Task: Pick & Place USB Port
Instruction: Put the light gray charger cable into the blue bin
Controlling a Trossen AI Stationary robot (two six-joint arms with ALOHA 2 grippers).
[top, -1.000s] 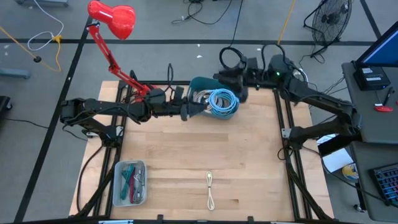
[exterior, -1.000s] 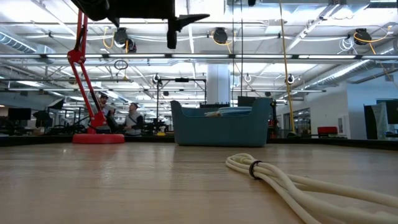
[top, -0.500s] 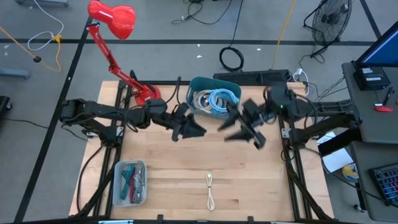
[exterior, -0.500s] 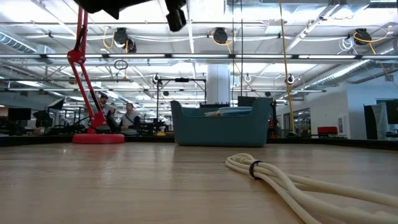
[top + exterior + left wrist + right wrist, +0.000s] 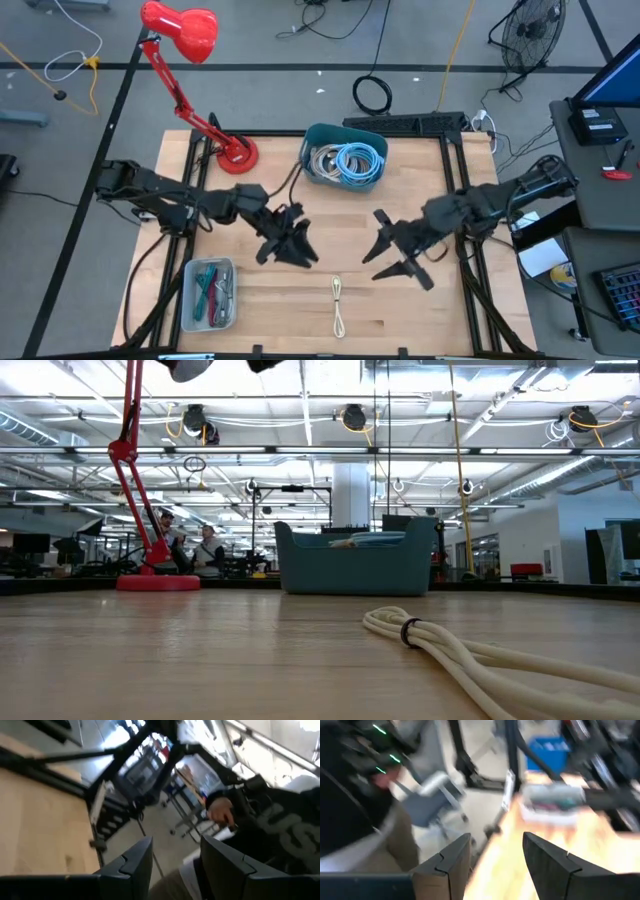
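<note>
A cream cable bundle (image 5: 340, 304) lies tied on the wooden table near its front edge, also in the low view (image 5: 470, 655); I cannot make out a USB port on it. My left gripper (image 5: 287, 256) hovers open over the table's middle, left of the bundle and farther back. My right gripper (image 5: 388, 252) hovers open to the bundle's right, also farther back. The left wrist view (image 5: 172, 865) and the right wrist view (image 5: 496, 865) show nothing between the fingers. Both stand well above the tabletop.
A teal bin (image 5: 344, 158) full of coiled blue and white cables stands at the far edge. A red desk lamp (image 5: 180, 30) stands at the far left, its base (image 5: 236, 152) on the table. A clear tray (image 5: 208, 293) of small items sits near left. A person's hand (image 5: 220, 812) shows beyond the table.
Both arms have swung away from the teal bin toward the table's near edge, the left gripper turning toward the middle, the right sweeping round from behind the bin and sinking a little. Both grippers have kept the same gap. The cable bundle has not moved.
</note>
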